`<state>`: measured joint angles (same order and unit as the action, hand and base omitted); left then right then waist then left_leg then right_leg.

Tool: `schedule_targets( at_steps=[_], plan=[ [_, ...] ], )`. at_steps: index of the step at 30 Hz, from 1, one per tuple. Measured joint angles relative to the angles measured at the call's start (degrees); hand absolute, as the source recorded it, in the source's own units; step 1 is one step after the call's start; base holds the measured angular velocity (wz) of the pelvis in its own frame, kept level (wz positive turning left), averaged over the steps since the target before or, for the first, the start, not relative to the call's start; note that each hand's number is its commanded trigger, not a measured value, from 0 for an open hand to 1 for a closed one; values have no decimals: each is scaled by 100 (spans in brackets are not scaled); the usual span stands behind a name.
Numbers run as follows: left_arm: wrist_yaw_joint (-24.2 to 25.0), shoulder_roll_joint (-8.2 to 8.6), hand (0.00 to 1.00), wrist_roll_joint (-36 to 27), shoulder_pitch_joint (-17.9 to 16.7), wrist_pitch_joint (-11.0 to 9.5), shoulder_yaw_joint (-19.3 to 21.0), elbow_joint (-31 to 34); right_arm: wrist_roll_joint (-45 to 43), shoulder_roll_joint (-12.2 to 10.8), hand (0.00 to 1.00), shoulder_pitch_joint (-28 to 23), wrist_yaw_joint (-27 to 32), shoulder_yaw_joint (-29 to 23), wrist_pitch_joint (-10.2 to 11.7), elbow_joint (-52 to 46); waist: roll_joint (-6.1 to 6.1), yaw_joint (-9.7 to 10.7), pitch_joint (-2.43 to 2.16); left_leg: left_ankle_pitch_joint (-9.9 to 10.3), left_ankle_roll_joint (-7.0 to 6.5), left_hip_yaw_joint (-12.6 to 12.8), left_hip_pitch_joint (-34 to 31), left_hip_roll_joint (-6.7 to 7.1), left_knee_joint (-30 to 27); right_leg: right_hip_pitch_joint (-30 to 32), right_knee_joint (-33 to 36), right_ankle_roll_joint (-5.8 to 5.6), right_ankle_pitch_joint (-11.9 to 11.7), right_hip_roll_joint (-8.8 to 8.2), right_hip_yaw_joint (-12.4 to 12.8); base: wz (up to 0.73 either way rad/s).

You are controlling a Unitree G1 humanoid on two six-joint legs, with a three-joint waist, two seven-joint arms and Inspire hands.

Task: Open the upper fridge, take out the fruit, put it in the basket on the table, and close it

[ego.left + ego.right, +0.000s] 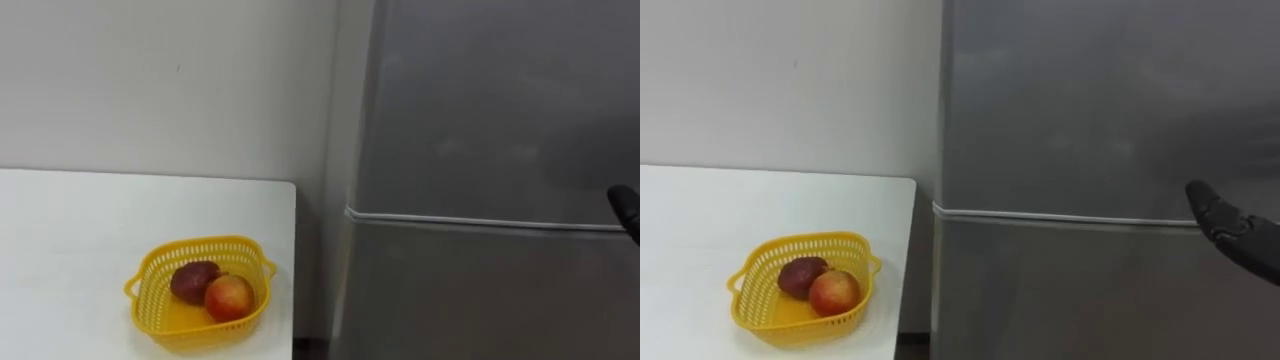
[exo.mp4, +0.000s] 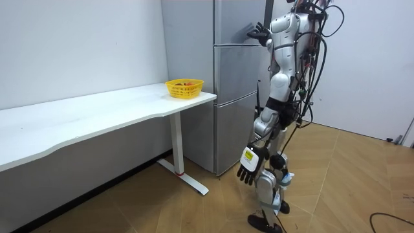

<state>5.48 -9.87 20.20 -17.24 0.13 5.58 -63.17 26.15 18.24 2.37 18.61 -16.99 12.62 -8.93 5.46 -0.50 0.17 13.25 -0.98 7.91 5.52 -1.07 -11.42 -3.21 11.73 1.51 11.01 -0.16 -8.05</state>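
The grey fridge (image 1: 500, 110) stands shut to the right of the table, with a pale seam (image 1: 480, 221) between its upper door and lower door. My right hand (image 1: 1238, 236) is raised in front of the fridge at seam height, near the door's right side, fingers stretched out and holding nothing. In the room view this hand (image 2: 259, 31) is up against the upper door (image 2: 236, 22). My left hand (image 2: 248, 169) hangs open by my thigh. I stand facing the fridge.
A yellow basket (image 1: 150, 290) sits near the white table's (image 1: 80, 230) right end, holding a dark red fruit (image 1: 193, 280) and a red-yellow apple (image 1: 230, 297). A narrow gap separates the table from the fridge. A plain wall is behind the table.
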Motion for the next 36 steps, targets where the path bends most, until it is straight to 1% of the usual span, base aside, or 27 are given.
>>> schedule_targets(
  at_steps=[3,8,13,15,18,19,21,23,24,25,27,28,29,30,31,33,36],
  plan=[
    [14,9,0,-11,-21,34,-10,-5,7,-1,0,65,0,3,-10,131,41,-4,0,-1,1,-25,5,1,-6,-5,-5,4,-2,0,-1,0],
    [21,12,0,-13,-29,54,-8,-6,25,0,0,92,0,-5,-24,178,37,-17,3,-1,1,-46,-2,-3,-24,-12,-4,6,-10,-35,-15,0],
    [22,24,0,-12,-70,80,-8,-51,-4,-1,0,91,2,-16,-20,148,-21,-7,5,0,2,-63,-2,4,-20,-82,2,2,-15,-34,-25,0],
    [23,23,0,-11,-59,78,-8,-102,-8,2,0,92,2,-24,-15,131,-62,-8,-6,0,2,-63,2,4,-20,-99,5,2,-26,-32,-25,0],
    [23,16,0,-30,-72,77,-8,-131,-168,13,0,93,1,-41,-16,109,-129,20,-38,0,1,-62,23,6,-18,-106,5,0,-26,-37,-30,0],
    [24,13,0,-42,-72,77,-3,-144,-171,13,0,93,2,-41,-18,86,-149,20,-41,-1,1,-62,29,8,-19,-121,4,0,-26,-36,-32,0],
    [23,11,0,-45,-85,75,25,-144,-172,14,0,93,8,-56,-25,73,-164,37,-26,-1,2,-66,100,8,-13,-160,-5,0,-24,-36,-37,2],
    [22,12,0,-43,-114,72,46,-95,-179,17,0,93,21,-75,-26,64,-163,78,-23,0,2,-81,107,14,-3,-163,-17,-10,-6,-40,-40,8],
    [20,12,0,-45,-111,64,63,-88,-205,37,0,93,70,-101,-27,50,-144,123,-16,0,2,-136,104,28,4,-165,-19,-19,6,-47,-57,22],
    [19,13,0,-47,-112,52,84,-90,-202,75,0,93,169,-139,-31,13,-139,183,-15,-1,0,-197,94,54,5,-174,-16,-34,19,-36,-88,23],
    [16,3,0,-46,-109,26,111,-91,-180,112,0,91,301,-302,-31,-89,-137,228,-19,-1,-1,-200,87,68,7,-173,-51,-43,25,-47,-155,12],
    [15,-10,0,-46,-129,4,112,-90,-155,195,0,91,430,-386,-28,-142,-134,240,-24,-2,-2,-204,77,72,10,-180,-94,-49,18,-48,-156,0],
    [11,-15,0,-45,-133,-9,120,-90,-152,225,0,91,476,-452,-24,-152,-127,255,-27,-2,-2,-208,68,74,11,-181,-106,-50,16,-49,-157,6],
    [-14,-28,0,-48,-140,-20,145,-89,-84,259,0,91,583,-593,-15,-153,-101,336,-43,-2,-3,-237,39,81,9,-185,-94,-52,15,-59,-173,14],
    [-29,-44,0,-47,-136,-20,175,-71,77,264,0,69,707,-731,-16,-167,-68,394,-55,-3,-4,-269,6,85,8,-176,-98,-53,14,-60,-194,13],
    [-43,-45,0,-47,-155,-19,264,15,327,264,0,22,914,-952,-17,-163,-40,454,-64,-3,-4,-260,4,79,8,-182,-106,-53,14,-52,-172,2],
    [-174,-45,0,-45,-177,-26,303,140,782,265,0,-244,1200,-1306,-20,-70,-36,527,-69,-2,-3,-256,7,78,12,-194,-100,-53,13,-53,-161,-2]
  ],
)
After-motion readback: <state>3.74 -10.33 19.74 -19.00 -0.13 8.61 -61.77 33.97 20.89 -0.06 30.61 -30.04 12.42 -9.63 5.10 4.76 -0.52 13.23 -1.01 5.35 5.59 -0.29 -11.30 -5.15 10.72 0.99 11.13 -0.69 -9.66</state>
